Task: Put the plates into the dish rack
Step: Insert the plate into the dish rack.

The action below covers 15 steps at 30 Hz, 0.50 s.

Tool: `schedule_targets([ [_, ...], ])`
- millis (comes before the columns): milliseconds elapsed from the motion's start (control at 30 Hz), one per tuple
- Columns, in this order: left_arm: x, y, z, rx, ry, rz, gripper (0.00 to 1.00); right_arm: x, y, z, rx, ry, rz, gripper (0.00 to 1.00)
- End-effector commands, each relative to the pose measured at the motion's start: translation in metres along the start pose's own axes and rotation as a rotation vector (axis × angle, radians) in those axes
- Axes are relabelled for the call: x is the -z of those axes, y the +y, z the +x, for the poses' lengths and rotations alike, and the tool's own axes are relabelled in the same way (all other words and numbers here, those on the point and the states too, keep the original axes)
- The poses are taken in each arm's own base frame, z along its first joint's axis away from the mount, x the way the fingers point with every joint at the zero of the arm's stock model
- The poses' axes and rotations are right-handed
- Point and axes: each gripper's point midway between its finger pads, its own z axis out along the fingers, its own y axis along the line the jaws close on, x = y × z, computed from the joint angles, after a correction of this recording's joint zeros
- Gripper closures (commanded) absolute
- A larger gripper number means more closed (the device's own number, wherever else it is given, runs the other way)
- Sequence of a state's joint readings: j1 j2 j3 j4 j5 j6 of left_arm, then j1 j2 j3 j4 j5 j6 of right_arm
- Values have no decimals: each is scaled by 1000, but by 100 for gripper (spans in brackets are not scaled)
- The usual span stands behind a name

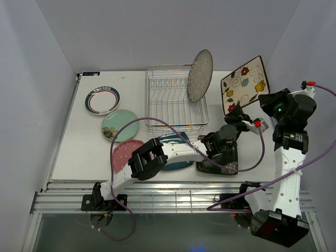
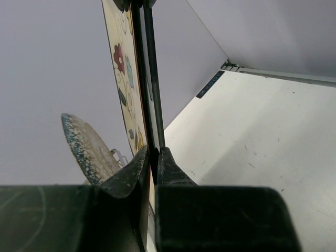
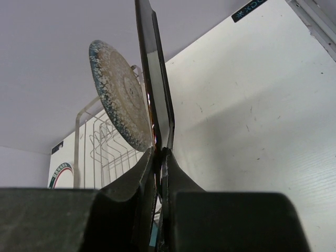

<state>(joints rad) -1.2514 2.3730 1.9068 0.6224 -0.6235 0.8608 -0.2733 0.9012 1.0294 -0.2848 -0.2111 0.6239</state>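
Note:
The cream floral square plate (image 1: pixel 244 85) stands on edge in the air, right of the dish rack (image 1: pixel 176 100). My left gripper (image 1: pixel 237 116) is shut on its lower left edge, and in the left wrist view the fingers (image 2: pixel 131 173) pinch the flowered plate (image 2: pixel 123 68). My right gripper (image 1: pixel 265 100) is shut on its lower right edge, and the right wrist view shows the rim (image 3: pixel 155 68) between the jaws of that gripper (image 3: pixel 159 150). The speckled grey round plate (image 1: pixel 200 75) stands upright in the rack's right end.
On the table to the left lie the white teal-rimmed plate (image 1: pixel 102 100), the mint floral plate (image 1: pixel 119 125) and the pink dotted plate (image 1: pixel 126 155). The teal square plate (image 1: pixel 176 152) and the black floral square plate (image 1: pixel 218 157) lie under the left arm. Walls close in on three sides.

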Motion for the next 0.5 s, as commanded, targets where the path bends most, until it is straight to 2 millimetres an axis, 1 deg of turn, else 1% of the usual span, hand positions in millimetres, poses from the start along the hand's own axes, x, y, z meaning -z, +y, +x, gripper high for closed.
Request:
schedule_targets([
  [0,0,52,-37,-56,-53,-73,100,55,107,-60,129,-176,-385,92],
  [33,1,57,-40,-62,-61,-87,100,56,110,-61,132,-174,-393,92],
  [100,2,59,-43,-69,-65,-95,100,62,119,-63,144,-166,-424,92],
  [167,2,64,-46,-74,-69,-109,100,64,123,-64,147,-162,-439,92],
  [367,3,69,-58,-82,-89,-124,100,75,133,-69,146,-182,-466,92],
  [400,3,70,-60,-87,-93,-127,100,78,139,-71,149,-176,-485,92],
  [467,3,75,-64,-83,-98,-141,100,77,144,-71,150,-157,-510,92],
])
